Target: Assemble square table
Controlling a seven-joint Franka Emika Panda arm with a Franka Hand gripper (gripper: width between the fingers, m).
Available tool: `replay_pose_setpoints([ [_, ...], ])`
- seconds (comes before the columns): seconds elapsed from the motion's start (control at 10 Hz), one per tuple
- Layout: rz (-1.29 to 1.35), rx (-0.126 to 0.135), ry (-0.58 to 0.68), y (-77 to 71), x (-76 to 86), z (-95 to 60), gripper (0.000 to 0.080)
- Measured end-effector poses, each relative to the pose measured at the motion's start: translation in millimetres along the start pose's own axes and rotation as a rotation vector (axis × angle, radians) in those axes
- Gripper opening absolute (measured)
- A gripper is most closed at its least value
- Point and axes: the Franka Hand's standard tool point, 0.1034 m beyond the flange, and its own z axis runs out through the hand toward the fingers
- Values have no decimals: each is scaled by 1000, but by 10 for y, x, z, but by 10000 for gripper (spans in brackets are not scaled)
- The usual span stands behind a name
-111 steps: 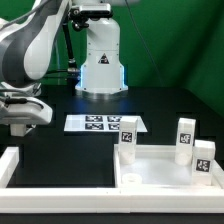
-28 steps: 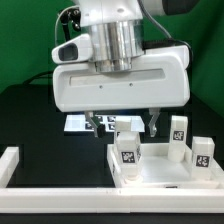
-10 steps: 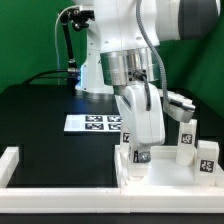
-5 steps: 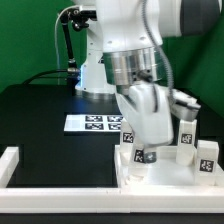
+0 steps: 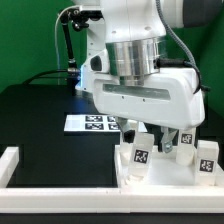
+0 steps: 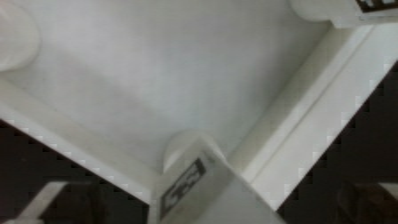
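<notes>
Tool [image 5: 150, 143]: we see it open above one leg block [image 5: 142, 153] on the square slab [image 5: 160, 181]
Progress: we judge partway; some legs already in the slab, another being screwed in

Place: robotics lab | evidence: green backdrop [image 5: 30, 40]; black table [image 5: 40, 115]; marker board [image 5: 92, 123]

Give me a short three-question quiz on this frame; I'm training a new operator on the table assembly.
1. True or false: the gripper is over the white slab.
2. Which leg block is nearest the gripper? A) the tilted one B) the one at the exterior view's right edge
3. Where is the marker board?

Key: 1 true. 2 A. 3 Flat on the black table, behind the slab, partly hidden by the arm.
</notes>
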Motion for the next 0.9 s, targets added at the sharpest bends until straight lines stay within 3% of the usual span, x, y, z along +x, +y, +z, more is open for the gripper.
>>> replay_pose_setpoints([
  [0.2, -414, -84, 53, 19, 51, 2, 649],
  [0.3, -523, -77, 80, 6, 69, 16, 649],
  [0.5, -447, -74, 80, 11, 68, 20, 421],
  [0.6, -431, -72, 80, 9, 66, 22, 421],
  [0.7, -329, -67, 82, 15, 69, 25, 290],
  [0.9, -191, -62, 85, 18, 80, 27, 294],
])
